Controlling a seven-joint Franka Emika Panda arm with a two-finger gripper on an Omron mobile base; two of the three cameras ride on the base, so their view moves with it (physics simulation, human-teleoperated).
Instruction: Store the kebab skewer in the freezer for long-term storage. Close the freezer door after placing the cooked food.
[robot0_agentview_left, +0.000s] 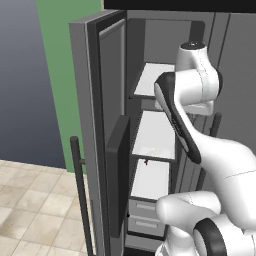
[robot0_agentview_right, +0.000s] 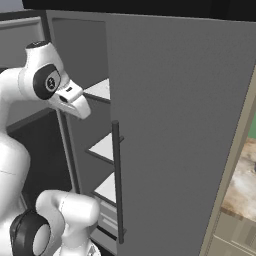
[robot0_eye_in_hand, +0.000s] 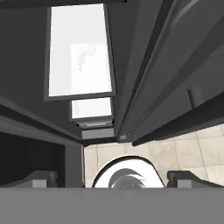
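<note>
Kebab skewer (robot0_agentview_left: 146, 161) looks parked on a white freezer (robot0_agentview_left: 150, 135) shelf already, gripper (robot0_eye_in_hand: 116, 177) spread wide and empty, so only the freezer door (robot0_agentview_left: 100, 125) needs shutting.

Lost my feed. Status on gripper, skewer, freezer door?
Gripper open, empty. Kebab skewer on middle freezer shelf. Freezer door open, not yet closed. Nothing blocking.

Arm folded upward, elbow high; hand (robot0_eye_in_hand: 112, 178) pointing down, fingers spread wide, empty.
</note>
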